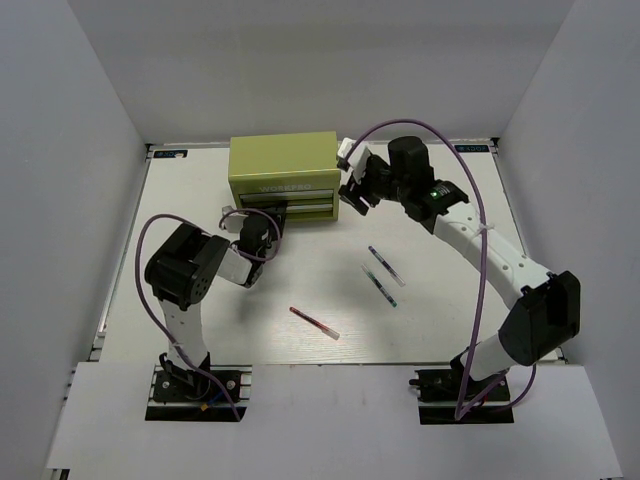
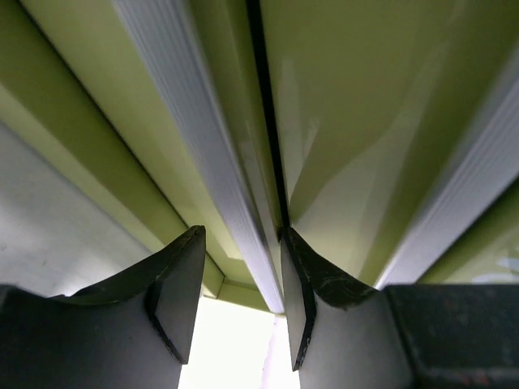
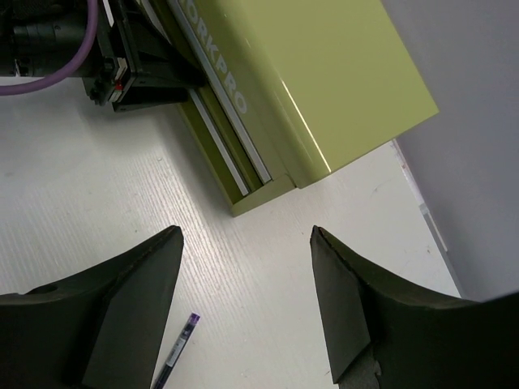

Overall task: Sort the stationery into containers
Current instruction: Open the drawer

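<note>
The olive-green tool chest [image 1: 284, 158] stands at the back of the table, its drawer fronts [image 1: 305, 205] facing me. My left gripper [image 1: 274, 216] is pressed up to the middle of those drawers. In the left wrist view its jaws [image 2: 242, 232] straddle a silver drawer handle [image 2: 203, 138], the right finger [image 2: 296, 284] against it and a gap at the left finger [image 2: 182, 284]. My right gripper [image 1: 352, 186] hovers open and empty beside the chest's right end [image 3: 324, 73]. A thin red pen [image 1: 314, 323] and two dark/clear pens [image 1: 386, 265] [image 1: 379, 286] lie on the table.
White walls close in the table on three sides. The right wrist view shows one dark pen's purple tip [image 3: 177, 352] below its left finger, and the left arm's wrist with its purple cable [image 3: 122, 65] at the chest front.
</note>
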`<action>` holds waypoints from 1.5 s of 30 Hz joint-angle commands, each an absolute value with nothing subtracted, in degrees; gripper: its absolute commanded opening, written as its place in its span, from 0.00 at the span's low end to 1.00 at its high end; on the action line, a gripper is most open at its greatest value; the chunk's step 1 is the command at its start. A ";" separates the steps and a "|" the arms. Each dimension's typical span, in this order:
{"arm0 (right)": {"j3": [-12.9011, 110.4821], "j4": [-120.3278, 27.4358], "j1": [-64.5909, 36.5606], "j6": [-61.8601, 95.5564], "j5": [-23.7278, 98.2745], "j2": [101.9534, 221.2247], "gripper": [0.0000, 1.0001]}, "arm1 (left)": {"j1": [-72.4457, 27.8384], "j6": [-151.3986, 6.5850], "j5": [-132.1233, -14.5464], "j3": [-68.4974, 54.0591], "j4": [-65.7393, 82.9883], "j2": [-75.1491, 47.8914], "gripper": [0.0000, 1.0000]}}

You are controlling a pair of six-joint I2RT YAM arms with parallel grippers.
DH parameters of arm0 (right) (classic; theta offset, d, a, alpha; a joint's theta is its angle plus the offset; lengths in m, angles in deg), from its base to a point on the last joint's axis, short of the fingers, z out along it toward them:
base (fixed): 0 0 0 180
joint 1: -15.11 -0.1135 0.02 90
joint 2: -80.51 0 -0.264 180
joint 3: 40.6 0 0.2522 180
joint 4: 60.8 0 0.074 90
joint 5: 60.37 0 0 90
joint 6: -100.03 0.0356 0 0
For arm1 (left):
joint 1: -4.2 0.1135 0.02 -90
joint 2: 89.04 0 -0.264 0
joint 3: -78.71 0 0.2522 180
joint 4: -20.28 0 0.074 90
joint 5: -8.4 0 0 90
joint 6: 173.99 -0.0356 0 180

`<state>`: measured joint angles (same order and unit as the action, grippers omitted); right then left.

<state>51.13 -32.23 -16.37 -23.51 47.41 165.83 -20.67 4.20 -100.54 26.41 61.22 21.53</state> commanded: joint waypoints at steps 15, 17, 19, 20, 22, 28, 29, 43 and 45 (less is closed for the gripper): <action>58.93 -34.39 -16.00 -24.59 48.70 171.03 0.73 | -18.39 2.85 -99.97 20.83 63.56 25.66 0.51; 60.52 -33.60 -16.09 -25.47 49.14 172.26 0.74 | -18.39 2.85 -99.97 20.30 63.56 26.19 0.51; 61.83 -32.28 -16.18 -26.00 49.93 173.41 0.76 | -17.86 2.85 -99.97 20.30 63.56 26.72 0.48; 62.19 -32.19 -16.09 -26.61 50.20 174.28 0.78 | -17.86 2.85 -99.44 19.78 64.17 27.33 0.46; 62.80 -32.10 -16.27 -27.40 50.99 174.99 0.80 | -17.86 2.85 -99.44 19.77 64.87 27.85 0.42; 64.91 -30.97 -16.62 -32.32 51.87 178.15 0.84 | -17.34 2.85 -98.30 19.77 66.99 29.00 0.32; 66.22 -30.78 -16.44 -32.76 52.04 178.68 0.85 | -17.34 2.85 -98.30 19.77 66.99 29.00 0.30; 72.38 -29.73 -17.76 -41.38 55.91 185.78 0.89 | -17.34 2.85 -98.30 24.78 68.92 26.64 0.16; 74.84 -28.94 -17.93 -41.73 55.65 186.76 0.89 | -17.34 2.85 -98.30 25.49 68.92 25.93 0.16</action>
